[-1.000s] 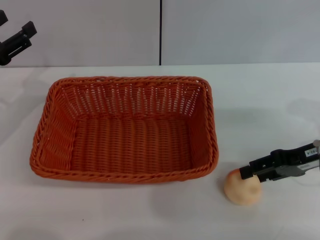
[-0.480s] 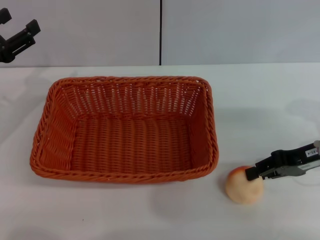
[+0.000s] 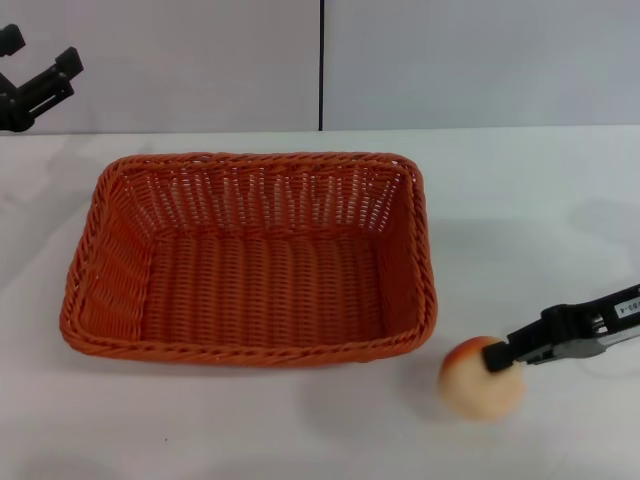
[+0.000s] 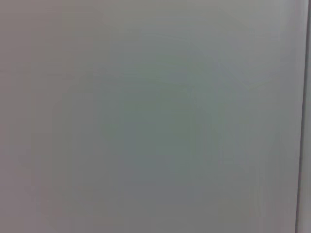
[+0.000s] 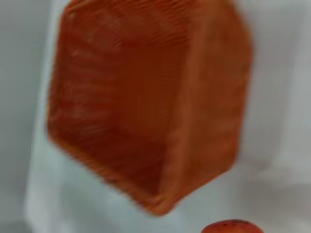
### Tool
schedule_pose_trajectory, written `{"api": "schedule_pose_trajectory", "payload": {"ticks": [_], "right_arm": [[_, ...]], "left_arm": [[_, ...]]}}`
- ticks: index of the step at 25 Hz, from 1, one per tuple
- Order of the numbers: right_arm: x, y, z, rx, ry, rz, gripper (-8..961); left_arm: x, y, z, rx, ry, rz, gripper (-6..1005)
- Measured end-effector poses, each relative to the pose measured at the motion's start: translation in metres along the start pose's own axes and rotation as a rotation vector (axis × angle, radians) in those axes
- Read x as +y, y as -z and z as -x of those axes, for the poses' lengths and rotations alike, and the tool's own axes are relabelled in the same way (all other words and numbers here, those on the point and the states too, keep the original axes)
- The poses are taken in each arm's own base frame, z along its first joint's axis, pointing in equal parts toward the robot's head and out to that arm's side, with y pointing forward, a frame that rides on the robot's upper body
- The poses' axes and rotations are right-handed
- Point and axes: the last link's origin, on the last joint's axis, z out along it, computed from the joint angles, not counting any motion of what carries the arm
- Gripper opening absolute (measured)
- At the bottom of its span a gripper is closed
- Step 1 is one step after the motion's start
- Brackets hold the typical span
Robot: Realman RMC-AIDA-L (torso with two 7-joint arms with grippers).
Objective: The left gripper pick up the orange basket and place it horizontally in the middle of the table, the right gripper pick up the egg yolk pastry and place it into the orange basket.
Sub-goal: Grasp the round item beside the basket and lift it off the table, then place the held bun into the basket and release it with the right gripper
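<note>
At the far left of the head view, the left gripper (image 3: 40, 75) is held high above the back left corner of the worktop (image 3: 250, 420), in front of the grey wall (image 3: 200, 60). Its two black fingers are spread apart and there is nothing between them. It is well apart from the basket. The left wrist view shows only a plain grey surface.

In the middle of the worktop lies the orange basket (image 3: 250, 345). It rests flat on its bottom, with the long side running from left to right, and its inside holds nothing. The right wrist view shows the same basket (image 5: 146, 102) from the side of the right arm, blurred, with the white worktop (image 5: 282, 145) around it.

To the right of the basket, near its front right corner but not touching it, is the egg yolk pastry (image 3: 478, 380). It is round and pale, with a more orange part on the top. A small piece of its orange top (image 5: 232, 226) is also visible at the edge of the right wrist view.

The right gripper (image 3: 497, 355) comes in from the right edge, low over the worktop. Its black fingertips are closed on the upper right part of the pastry. I cannot tell if the pastry is on the worktop or just above it.
</note>
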Motion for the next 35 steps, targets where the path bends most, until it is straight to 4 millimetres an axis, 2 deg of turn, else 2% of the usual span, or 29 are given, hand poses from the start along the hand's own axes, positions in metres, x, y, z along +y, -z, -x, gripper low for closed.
{"api": "schedule_pose_trajectory", "payload": {"ticks": [2, 3, 7, 8, 11, 15, 18, 19, 20, 21, 23, 25, 30, 35], "right_arm": [[0.009, -0.004, -0.002, 0.029, 0.018, 0.045, 123], [0.016, -0.013, -0.005, 0.076, 0.034, 0.074, 116], [0.027, -0.026, -0.009, 0.146, 0.065, 0.107, 90], [0.037, -0.034, -0.009, 0.176, 0.094, 0.145, 84], [0.047, -0.037, -0.007, 0.176, 0.123, 0.195, 66], [0.064, -0.028, 0.003, 0.135, 0.206, 0.239, 45], [0.077, -0.010, 0.014, 0.068, 0.292, 0.209, 43], [0.077, -0.010, 0.014, 0.068, 0.292, 0.209, 43], [0.078, 0.003, 0.018, 0.023, 0.313, 0.179, 42], [0.078, 0.003, 0.018, 0.023, 0.313, 0.179, 41], [0.073, 0.020, 0.022, -0.043, 0.317, 0.159, 41], [0.069, 0.027, 0.023, -0.075, 0.336, 0.156, 39], [0.068, 0.030, 0.024, -0.106, 0.408, 0.180, 37], [0.071, 0.022, 0.032, -0.115, 0.472, 0.231, 34]], "left_arm": [[0.000, 0.000, 0.000, 0.000, 0.000, 0.000, 813], [0.000, -0.002, 0.001, 0.001, 0.004, 0.001, 813], [0.001, -0.002, 0.002, 0.000, 0.005, 0.002, 813], [0.001, -0.002, 0.002, 0.000, 0.005, 0.002, 813], [0.001, -0.002, 0.003, -0.001, 0.004, 0.000, 813], [0.001, 0.002, 0.008, -0.006, 0.016, -0.008, 813], [0.001, 0.003, 0.008, -0.007, 0.018, -0.009, 813], [0.001, 0.003, 0.009, -0.007, 0.020, -0.009, 813], [0.001, 0.004, 0.009, -0.007, 0.022, -0.009, 813], [0.002, 0.005, 0.009, -0.007, 0.023, -0.009, 813], [0.002, 0.005, 0.010, -0.006, 0.024, -0.008, 813], [0.002, 0.006, 0.010, -0.006, 0.025, -0.006, 813], [0.003, 0.003, 0.009, -0.004, 0.024, 0.000, 813], [0.005, 0.001, 0.008, -0.001, 0.024, 0.007, 813]]}}
